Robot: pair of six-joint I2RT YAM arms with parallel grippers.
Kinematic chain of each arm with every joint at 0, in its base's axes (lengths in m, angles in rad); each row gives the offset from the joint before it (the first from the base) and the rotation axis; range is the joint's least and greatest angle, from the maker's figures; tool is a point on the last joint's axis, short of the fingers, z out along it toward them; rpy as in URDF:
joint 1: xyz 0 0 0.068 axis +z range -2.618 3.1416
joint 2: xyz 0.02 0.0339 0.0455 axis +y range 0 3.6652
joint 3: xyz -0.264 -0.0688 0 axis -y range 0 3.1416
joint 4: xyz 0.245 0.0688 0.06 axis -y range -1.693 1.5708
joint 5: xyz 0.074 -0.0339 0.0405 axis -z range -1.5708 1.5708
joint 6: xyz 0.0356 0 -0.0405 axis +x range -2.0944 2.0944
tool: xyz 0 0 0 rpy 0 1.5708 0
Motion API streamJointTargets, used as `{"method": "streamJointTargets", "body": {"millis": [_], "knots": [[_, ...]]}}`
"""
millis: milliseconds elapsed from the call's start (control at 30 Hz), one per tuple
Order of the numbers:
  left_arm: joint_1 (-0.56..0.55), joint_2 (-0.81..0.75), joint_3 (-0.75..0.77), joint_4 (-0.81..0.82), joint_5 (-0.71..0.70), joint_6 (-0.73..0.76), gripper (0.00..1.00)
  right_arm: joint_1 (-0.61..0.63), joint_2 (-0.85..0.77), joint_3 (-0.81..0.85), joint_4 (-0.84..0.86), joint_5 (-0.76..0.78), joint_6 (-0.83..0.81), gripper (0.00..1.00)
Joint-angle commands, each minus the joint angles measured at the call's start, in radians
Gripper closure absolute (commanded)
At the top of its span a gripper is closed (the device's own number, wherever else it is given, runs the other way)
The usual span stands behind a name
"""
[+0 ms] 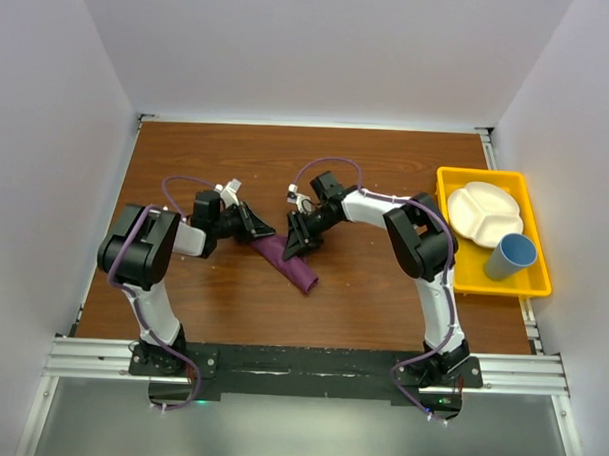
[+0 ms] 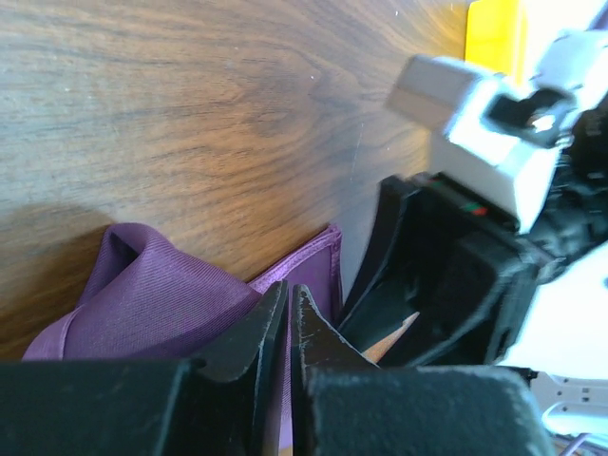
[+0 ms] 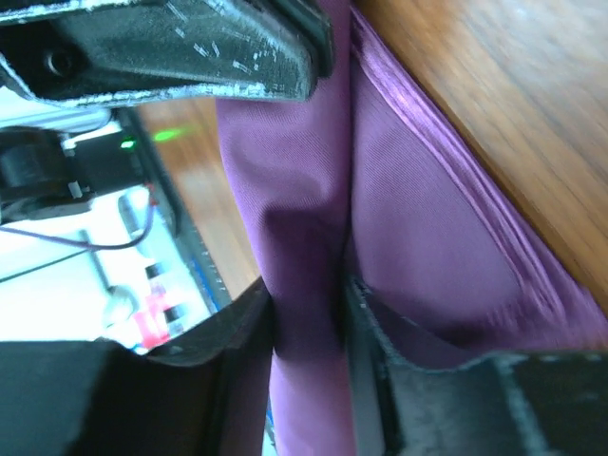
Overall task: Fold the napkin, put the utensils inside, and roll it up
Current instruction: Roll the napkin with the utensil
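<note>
Cloth of plum purple, the napkin (image 1: 291,266), is seen gathered into a narrow band that lies diagonally on the brown wooden table (image 1: 407,152), between the two arms and slightly nearer the left one. Its far end is met by the black two-finger left gripper (image 1: 264,232), and its middle is covered by the black two-finger right gripper (image 1: 296,246). In the left wrist view the left gripper (image 2: 288,309) is shown with its fingers drawn almost together, a thin fold of the napkin (image 2: 161,304) being pinched in the slit, while the hemmed edge of the cloth is spread on the wood just ahead. In the right wrist view the right gripper (image 3: 306,313) is shown partly open and opening, with a ridge of the napkin (image 3: 427,247) lying loose between the two fingers. At the right edge of the table, well apart from the cloth, a yellow plastic tray (image 1: 465,266) is placed, and a white divided plate (image 1: 483,212) and a blue cup (image 1: 511,256) are held in it.
</note>
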Motion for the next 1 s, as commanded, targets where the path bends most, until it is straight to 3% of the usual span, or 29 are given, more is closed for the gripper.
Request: {"method": "streamJointTargets", "body": {"millis": [0, 100, 233, 467, 567, 633, 733, 800, 833, 967], "knots": [[0.015, 0.041, 0.012, -0.049, -0.048, 0.101, 0.90, -0.002, -0.106, 0.060, -0.164, 0.210, -0.103, 0.56], [0.015, 0.047, 0.013, -0.056, -0.046, 0.103, 0.91, 0.010, -0.164, 0.067, -0.253, 0.305, -0.172, 0.48], [0.015, 0.044, 0.019, -0.081, -0.046, 0.101, 0.91, 0.048, -0.221, -0.016, -0.293, 0.370, -0.227, 0.45], [0.015, 0.051, 0.045, -0.144, -0.052, 0.119, 0.92, 0.124, -0.261, -0.185, -0.185, 0.499, -0.181, 0.45], [0.015, 0.050, 0.059, -0.174, -0.058, 0.142, 0.92, 0.131, -0.276, -0.225, -0.170, 0.621, -0.173, 0.57], [0.015, 0.053, 0.079, -0.223, -0.064, 0.168, 0.93, 0.131, -0.302, -0.243, -0.171, 0.664, -0.189, 0.75], [0.021, 0.061, 0.100, -0.265, -0.066, 0.201, 0.93, 0.136, -0.327, -0.254, -0.201, 0.734, -0.221, 0.80], [0.025, 0.068, 0.113, -0.286, -0.064, 0.212, 0.93, 0.139, -0.348, -0.263, -0.210, 0.776, -0.230, 0.78], [0.028, 0.070, 0.122, -0.292, -0.060, 0.224, 0.93, 0.142, -0.362, -0.271, -0.210, 0.781, -0.238, 0.70], [0.031, 0.074, 0.162, -0.348, -0.057, 0.251, 0.93, 0.157, -0.375, -0.257, -0.233, 0.764, -0.244, 0.57]]}}
